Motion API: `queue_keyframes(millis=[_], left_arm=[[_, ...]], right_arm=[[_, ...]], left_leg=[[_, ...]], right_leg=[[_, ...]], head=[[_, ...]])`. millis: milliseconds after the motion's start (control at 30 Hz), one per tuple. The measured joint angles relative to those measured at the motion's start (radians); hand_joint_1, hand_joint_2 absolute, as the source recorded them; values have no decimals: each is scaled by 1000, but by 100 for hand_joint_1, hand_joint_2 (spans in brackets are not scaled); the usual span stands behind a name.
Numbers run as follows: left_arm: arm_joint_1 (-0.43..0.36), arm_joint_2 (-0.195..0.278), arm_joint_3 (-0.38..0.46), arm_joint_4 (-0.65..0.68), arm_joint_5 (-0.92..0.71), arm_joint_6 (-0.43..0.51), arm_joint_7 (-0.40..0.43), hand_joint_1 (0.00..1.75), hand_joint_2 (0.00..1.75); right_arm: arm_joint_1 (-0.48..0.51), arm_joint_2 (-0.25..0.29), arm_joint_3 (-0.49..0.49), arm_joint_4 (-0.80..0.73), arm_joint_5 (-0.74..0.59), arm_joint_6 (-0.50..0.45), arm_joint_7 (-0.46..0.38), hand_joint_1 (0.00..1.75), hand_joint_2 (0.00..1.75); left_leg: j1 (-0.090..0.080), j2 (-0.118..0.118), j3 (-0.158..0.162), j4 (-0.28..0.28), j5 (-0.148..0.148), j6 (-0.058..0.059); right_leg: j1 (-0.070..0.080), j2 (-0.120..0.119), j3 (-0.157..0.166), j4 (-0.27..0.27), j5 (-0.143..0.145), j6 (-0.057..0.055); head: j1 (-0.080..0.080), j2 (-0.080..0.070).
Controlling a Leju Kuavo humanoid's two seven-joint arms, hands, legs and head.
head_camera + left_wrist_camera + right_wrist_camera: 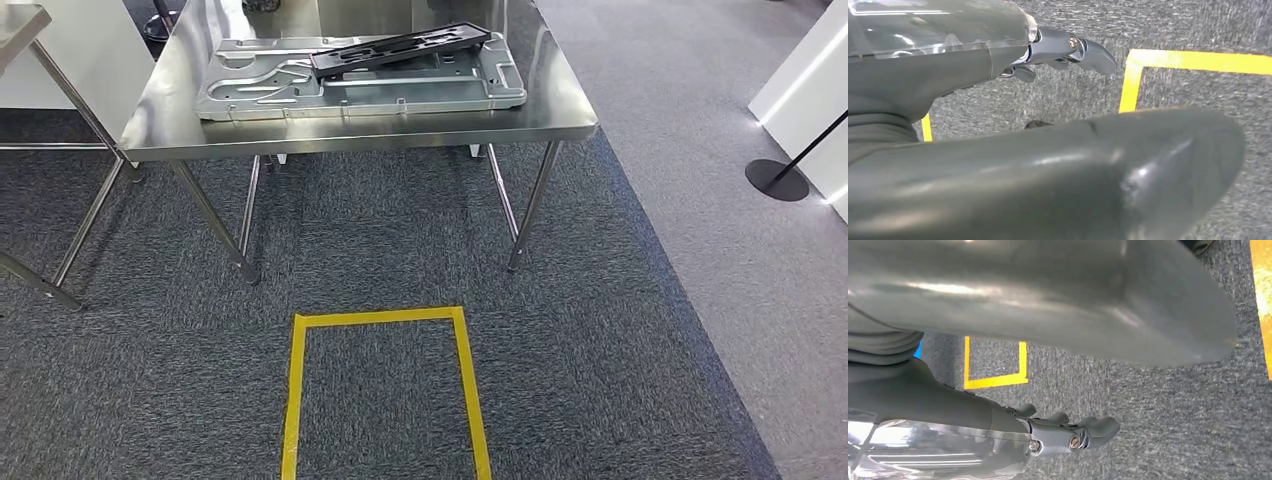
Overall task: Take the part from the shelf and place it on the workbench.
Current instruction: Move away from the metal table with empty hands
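Observation:
A steel workbench stands ahead of me. On it lies a large silver stamped metal panel, flat. A long black part rests slanted across the panel's top. My left hand hangs over the grey carpet, thumb and fingers apart, holding nothing. My right hand also hangs over the carpet with its fingers spread from the thumb and nothing in it.
A yellow tape rectangle marks the carpet in front of the workbench. A second steel table stands at the left. A black stanchion base and a white wall are at the right.

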Motion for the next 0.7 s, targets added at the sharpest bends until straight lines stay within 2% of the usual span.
queue_keyframes(millis=[33, 100, 133, 167, 200, 267, 300, 333, 367, 400, 433, 467, 500, 533, 567, 633, 667, 700], left_arm=[[0, -1, 0, 0, 0, 0, 0, 0, 0], [0, -1, 0, 0, 0, 1, 1, 0, 0], [0, -1, 0, 0, -1, 1, 2, 0, 0], [1, -1, 0, 0, -1, 2, 3, 0, 0], [2, -1, 0, 0, -1, 3, 3, 0, 0], [2, -1, 0, 0, -1, 5, 1, 0, 0], [3, -1, 0, 0, -1, 6, -1, 0, 0], [4, -2, 0, 0, -1, 8, -3, 0, 0], [4, -2, 0, 0, -1, 9, -4, 0, 0], [4, -2, 0, 0, -1, 10, -5, 0, 0], [3, -1, 0, 0, 0, 11, -6, 0, 0], [0, -1, 0, 0, 0, 12, -7, 0, 0], [-2, -1, 0, 0, 0, 13, -9, 0, 0], [-4, -1, 0, 0, 0, 14, -12, 0, 0], [-4, -1, 0, 0, 0, 16, -15, 0, 0], [-3, -2, 0, 0, -1, 20, -18, 0, 0], [-3, -2, 0, 0, -1, 22, -18, 0, 0], [-3, -2, 0, 0, -1, 25, -17, 0, 0]], right_arm=[[-1, 0, 0, 0, 0, 0, 0, 0, 0], [-1, 0, -1, 0, 0, 1, 0, 0, 0], [-2, 0, -1, 0, 0, 1, 0, 0, 0], [-2, 0, -2, 1, 0, 1, -1, 0, 0], [-3, 0, -4, 1, 0, 2, -3, 0, 0], [-4, 0, -8, 1, -4, 7, -9, 0, 0], [-3, 0, -10, 1, -7, 10, -12, 0, 0], [-3, 0, -13, 1, -10, 13, -14, 0, 0], [-3, 0, -16, 1, -13, 15, -16, 0, 0], [-3, 1, -19, 1, -14, 16, -18, 0, 0], [-3, 1, -21, 1, -15, 16, -19, 0, 0], [-3, 1, -22, 1, -15, 16, -19, 0, 0], [-3, 1, -23, 1, -16, 15, -19, 0, 0], [-2, 1, -24, 1, -16, 14, -19, 0, 0], [-2, 1, -26, 1, -16, 13, -19, 0, 0], [-1, 1, -30, 1, -17, 11, -19, 0, 0], [0, 1, -32, 1, -17, 11, -19, 0, 0], [1, 1, -34, 2, -18, 13, -19, 0, 0]], left_leg=[[1, 0, -4, 2, 5, -5], [1, 1, -10, 1, 17, -18], [1, -1, -14, 5, 12, -23], [2, -2, -21, 23, -10, -28], [3, -4, -33, 58, -48, -33], [9, -6, -67, 176, -145, -42], [12, -6, -78, 234, -174, -47], [15, -6, -78, 271, -179, -51], [18, -6, -63, 277, -160, -55], [21, -6, -32, 249, -127, -58], [23, -6, 14, 192, -98, -59], [24, -6, 69, 114, -88, -60], [23, -8, 113, 46, -91, -56], [21, -9, 142, -6, -102, -50], [18, -11, 154, -32, -112, -43], [16, -9, 141, -36, -101, -23], [16, -7, 133, -35, -91, -15], [17, -5, 123, -36, -78, -7]], right_leg=[[3, 1, 15, -29, -2, -6], [4, 0, 12, -43, 8, -15], [2, -3, 8, -49, 17, -21], [0, -5, 1, -55, 28, -28], [-3, -8, -8, -59, 40, -34], [-3, -10, -35, -57, 62, -39], [-2, -10, -51, -55, 72, -39], [-3, -10, -69, -50, 83, -37], [-4, -10, -87, -45, 93, -35], [-6, -10, -106, -38, 103, -31], [-8, -10, -125, -29, 113, -27], [-8, -9, -142, -20, 121, -21], [-8, -8, -153, -13, 130, -14], [-8, -8, -160, -9, 139, -7], [-8, -8, -162, -9, 148, 0], [-12, -8, -164, -14, 159, 14], [-15, -8, -169, -5, 141, 20], [-17, -6, -178, 22, 102, 25]], head=[[0, 0], [0, 0], [0, 0], [0, 0], [0, 0], [0, 0], [0, 0], [0, 0], [0, 0], [0, 0], [0, 0], [0, 0], [0, 0], [0, 0], [0, 0], [0, 0], [0, 0], [0, 0]])
